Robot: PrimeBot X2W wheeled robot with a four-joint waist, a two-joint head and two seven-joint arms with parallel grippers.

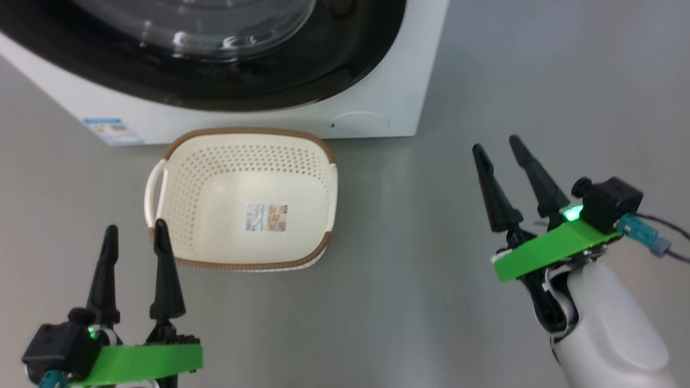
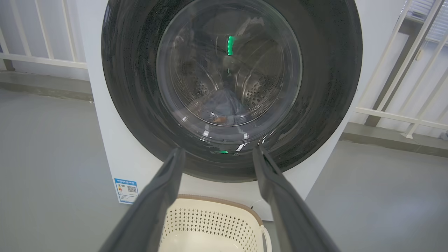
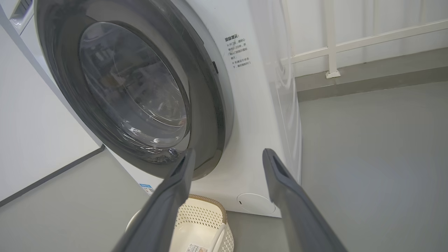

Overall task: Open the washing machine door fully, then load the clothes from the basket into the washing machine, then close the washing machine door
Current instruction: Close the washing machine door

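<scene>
1. Jaws parted wide on the left gripper and the right gripper alike, with nothing held. Hover over the grey floor, apart from everything, probably because no work is left for them.
2. Just beyond the left gripper, the basket: upright on the floor, close before the washing machine, handy for the short lift to the drum. Holds no cloth, just a label sticker, so reads as unloaded.
3. Farther on, the washing machine door: black rim lying against the white front, no gap to be seen. Looks shut, though the latch itself is hidden.
4. Farthest, behind the glass, the clothes: a pale blue heap low in the steel drum. Too dim to make out any print.
5. Head view: looks down into the basket and gives the spacing of both grippers, but cuts the door to its lower arc.
6. Left wrist view: faces the door squarely and sees through the window to the clothes.
7. Right wrist view: takes the door from the side, with its rim edge-on and a printed notice beside it. Judged from all three, seems finished.
</scene>
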